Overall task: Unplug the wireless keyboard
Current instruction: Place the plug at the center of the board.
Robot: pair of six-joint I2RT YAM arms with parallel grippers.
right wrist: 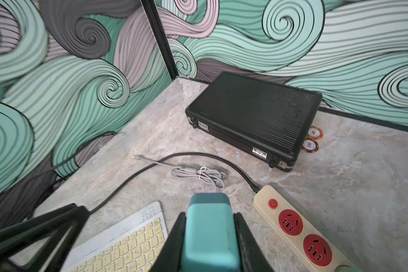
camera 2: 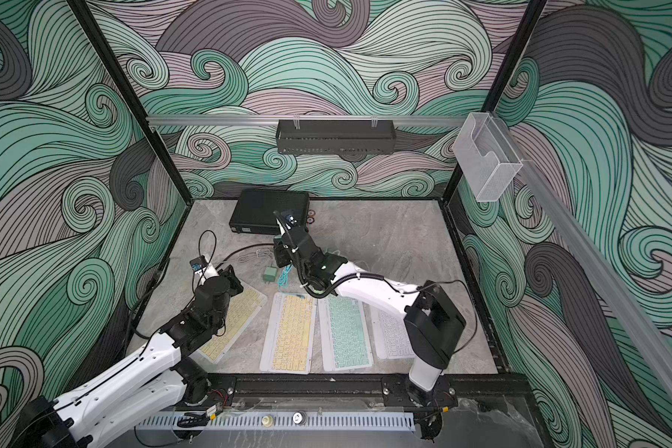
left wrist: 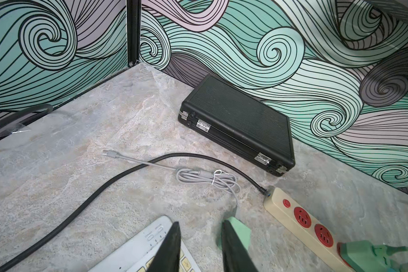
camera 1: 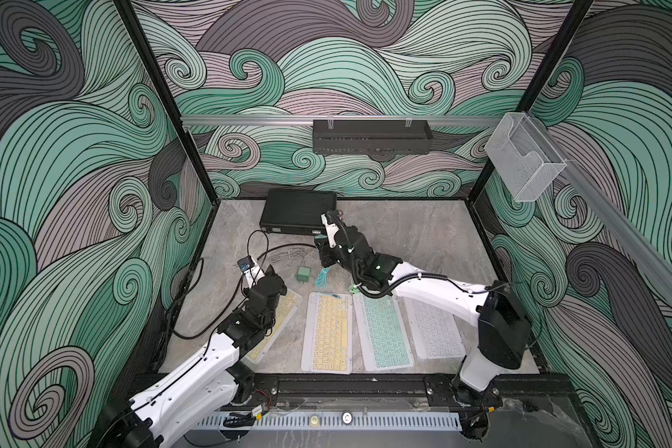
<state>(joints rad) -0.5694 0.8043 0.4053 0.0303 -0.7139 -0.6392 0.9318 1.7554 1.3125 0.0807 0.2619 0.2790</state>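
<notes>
Table point(camera 1: 423, 232), grey marbled slab inside wave-print walls; black case point(camera 1: 297, 209), shut, flat against the back wall; a row of four along the front: leftmost keyboard point(camera 1: 286, 308), yellow keys, skewed, partly beneath the left arm point(camera 1: 195, 368); yellow keyboard point(camera 1: 328, 333); teal keyboard point(camera 1: 385, 337); white keyboard point(camera 1: 437, 333), partly beneath the right arm point(camera 1: 435, 289); power strip point(right wrist: 263, 196), beige with red sockets, lying between case and keyboards, black cable point(left wrist: 184, 154) entering its end; right gripper point(right wrist: 209, 217), jaws pressed onto a teal charger block point(right wrist: 210, 237) that fills the gap; left gripper point(left wrist: 200, 223), jaws spread and empty, over the leftmost keyboard's back corner; green adapter point(camera 1: 302, 274), loose on the table just behind that corner; grey cable point(left wrist: 205, 177), tied in a bundle, running to the green adapter, its connector point(left wrist: 107, 153) lying free, well apart from every keyboard; two chips point(right wrist: 311, 145) just beside the case.
</notes>
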